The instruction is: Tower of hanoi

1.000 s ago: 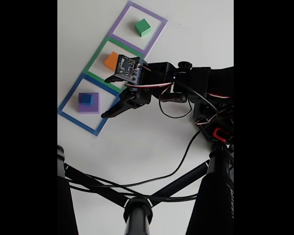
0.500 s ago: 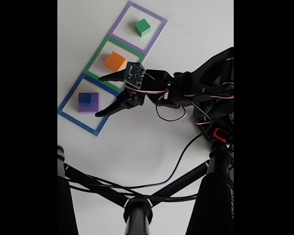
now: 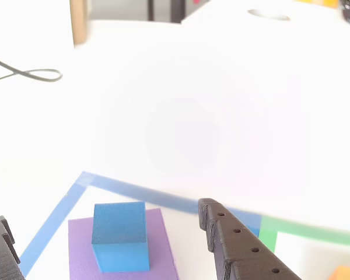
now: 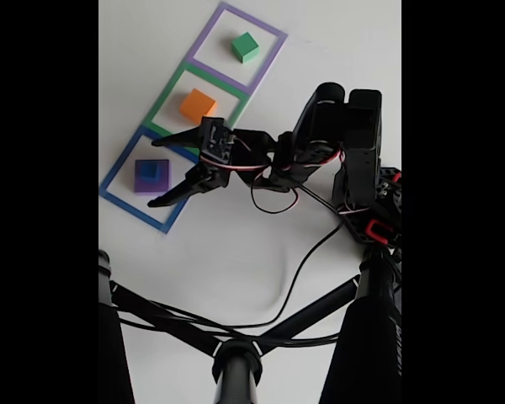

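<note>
The small blue cube (image 4: 148,170) sits on the purple block (image 4: 152,188) inside the blue square outline (image 4: 118,198). The orange-yellow block (image 4: 198,104) lies in the green outline, and the green block (image 4: 245,46) in the purple outline. My gripper (image 4: 154,170) is open, and in the fixed view its two black fingers reach past either side of the purple-and-blue stack. In the other view the blue cube (image 3: 119,236) on the purple block (image 3: 163,254) lies between the gripper's (image 3: 102,213) fingers (image 3: 239,248), touching neither. A corner of the orange-yellow block (image 3: 347,273) shows at the lower right.
Black tripod poles (image 4: 236,362) and a loose cable (image 4: 295,286) cross the near part of the white table. The arm's base (image 4: 374,215) stands at the right. A cable loop (image 3: 29,74) lies far left in the other view.
The gripper has swung left and away from the orange-yellow block, coming to straddle the blue-on-purple stack. The arm's elbow has risen. The blocks have not moved.
</note>
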Controlling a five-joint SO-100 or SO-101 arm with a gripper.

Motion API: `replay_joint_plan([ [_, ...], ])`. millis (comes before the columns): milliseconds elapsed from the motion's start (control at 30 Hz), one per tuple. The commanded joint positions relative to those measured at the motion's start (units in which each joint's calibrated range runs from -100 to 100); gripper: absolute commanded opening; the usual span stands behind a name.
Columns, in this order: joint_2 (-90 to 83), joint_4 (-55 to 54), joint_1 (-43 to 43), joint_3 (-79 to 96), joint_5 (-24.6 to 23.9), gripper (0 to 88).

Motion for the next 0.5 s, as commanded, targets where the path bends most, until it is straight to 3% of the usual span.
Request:
replay_joint_plan([
  [0,1.92,-2.08,-0.98,-3.91,0.0,37.9],
  [467,7.49,-5.0,-3.85,-6.0,0.0,36.6],
])
